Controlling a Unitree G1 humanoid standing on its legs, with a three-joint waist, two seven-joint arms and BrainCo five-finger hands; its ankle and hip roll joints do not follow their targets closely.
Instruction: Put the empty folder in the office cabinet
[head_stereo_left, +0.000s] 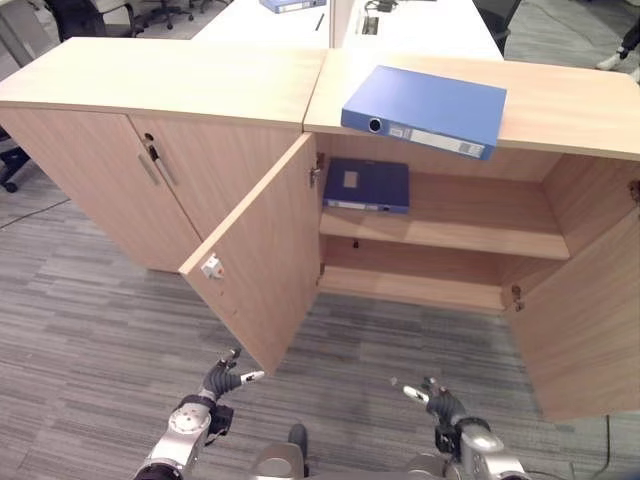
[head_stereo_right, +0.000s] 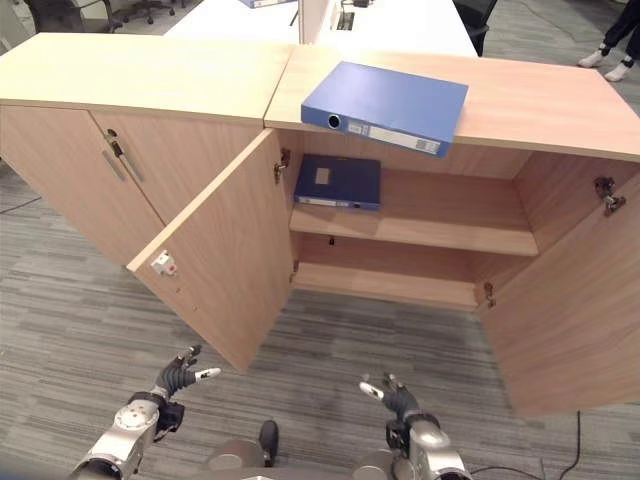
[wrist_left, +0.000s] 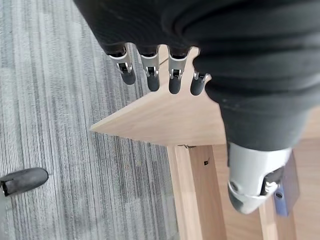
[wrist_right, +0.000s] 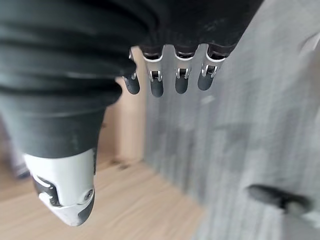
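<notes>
Your folder (head_stereo_left: 428, 108) lies flat on top of the cabinet (head_stereo_left: 560, 100), spine toward you and its near edge jutting a little past the cabinet's front lip, above the open compartment. Inside, on the shelf (head_stereo_left: 470, 225), a second folder (head_stereo_left: 367, 184) lies flat at the left end. Both doors of this cabinet stand open: the left door (head_stereo_left: 262, 250) swings out toward you, the right door (head_stereo_left: 590, 320) hangs at the view's right edge. Your left hand (head_stereo_left: 222, 382) hovers low over the carpet (head_stereo_left: 90, 320), just in front of the left door's lower corner, fingers relaxed and holding nothing. Your right hand (head_stereo_left: 442, 402) hovers low as well, near the right door, fingers loosely spread and empty.
</notes>
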